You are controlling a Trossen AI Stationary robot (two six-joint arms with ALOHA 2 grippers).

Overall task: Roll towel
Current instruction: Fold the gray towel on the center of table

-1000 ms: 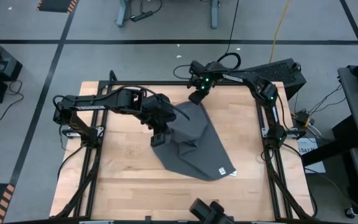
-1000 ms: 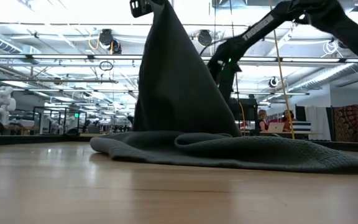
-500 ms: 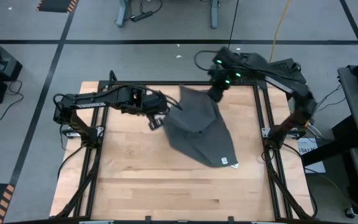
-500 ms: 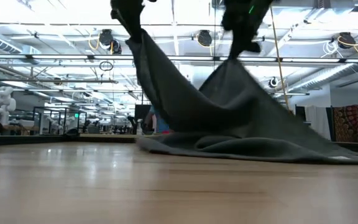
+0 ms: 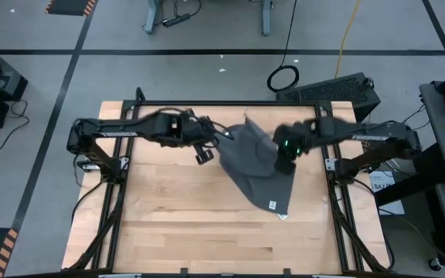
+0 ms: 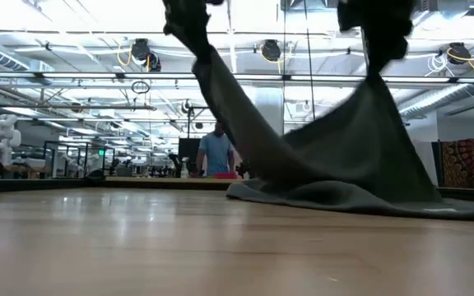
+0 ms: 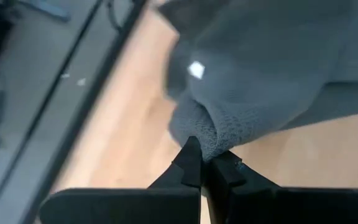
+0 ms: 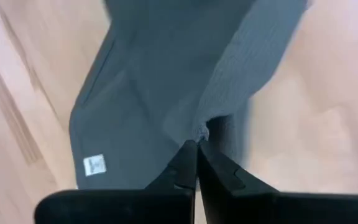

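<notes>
The dark grey towel (image 5: 252,168) hangs between my two grippers over the table's right half. Its lower part (image 6: 344,196) lies on the wood, and its white tag (image 5: 271,205) is at the near end. My left gripper (image 5: 224,137) is shut on the towel's left raised end. My right gripper (image 5: 284,164) is shut on the right raised end. In the low view both raised ends stand high, with the cloth sagging between them. My left gripper pinches a bunched corner of the towel (image 7: 215,144) between its two fingers, slanting down at it from the table's left. The cloth falls away below the fingers to the table. My right gripper pinches the towel's edge (image 8: 202,132) between its two fingers, from above and pointing steeply down. The cloth hangs below it (image 6: 377,90), with its lower end on the table.
Black frame rails (image 5: 332,193) run along the table's edges. Bare wood (image 5: 176,224) lies to the near and left of the towel. A person in a blue shirt (image 6: 218,152) stands in the room beyond the far edge.
My right gripper has swung from the far edge toward the right and near side, rising, with its end of the towel. The cloth, a single peak before, now spans both grippers and has slid toward the right edge. My left gripper has turned and sunk a little.
</notes>
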